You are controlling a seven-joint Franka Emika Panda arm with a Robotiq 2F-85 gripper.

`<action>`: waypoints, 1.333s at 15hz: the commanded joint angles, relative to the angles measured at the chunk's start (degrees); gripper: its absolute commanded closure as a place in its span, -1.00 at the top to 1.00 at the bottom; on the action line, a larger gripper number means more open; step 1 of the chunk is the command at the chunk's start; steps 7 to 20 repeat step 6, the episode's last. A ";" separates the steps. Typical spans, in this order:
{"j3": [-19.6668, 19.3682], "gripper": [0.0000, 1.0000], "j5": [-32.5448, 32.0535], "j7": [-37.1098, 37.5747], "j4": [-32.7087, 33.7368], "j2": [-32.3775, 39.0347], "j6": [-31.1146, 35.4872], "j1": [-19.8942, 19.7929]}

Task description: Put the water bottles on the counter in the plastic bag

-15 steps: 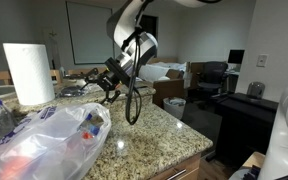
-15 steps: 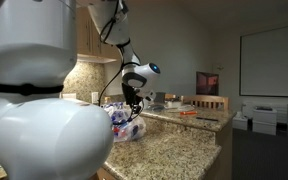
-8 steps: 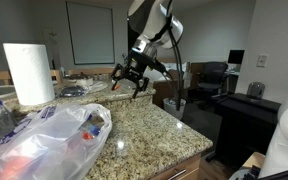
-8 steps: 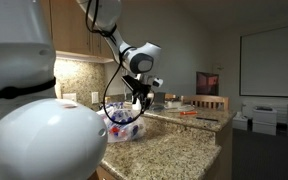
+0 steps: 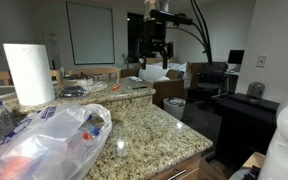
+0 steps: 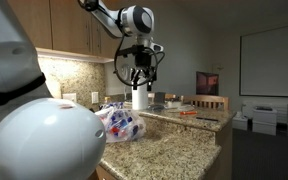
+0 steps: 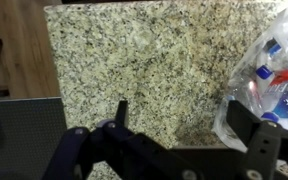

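Since the earlier frames the arm has swung up and away from the counter (image 5: pixel 149 125). The pincer (image 5: pixel 157 58), which had hung low over the granite close to the plastic bag (image 5: pixel 44 140), is now raised high above the far part of the surface, fingers pointing down. Its jaws are spread wide and grip nothing. In the wrist view the pincer (image 7: pixel 184 128) looks straight down on speckled stone, with the bag (image 7: pixel 239 110) at the right edge. In an exterior view the bag lies crumpled on the near left of the counter. The water bottles (image 7: pixel 272 75) show through its film, blue caps and labels inside. A paper-towel roll (image 5: pixel 29 72) stands upright beyond the bag at the far left.
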 commanded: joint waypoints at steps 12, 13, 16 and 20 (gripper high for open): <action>-0.20 1.00 -2.75 -0.08 2.16 0.30 -2.51 1.24; -0.20 1.00 -2.75 -0.08 2.16 0.30 -2.51 1.24; -0.20 1.00 -2.75 -0.08 2.16 0.30 -2.51 1.24; -0.20 1.00 -2.75 -0.08 2.16 0.30 -2.51 1.24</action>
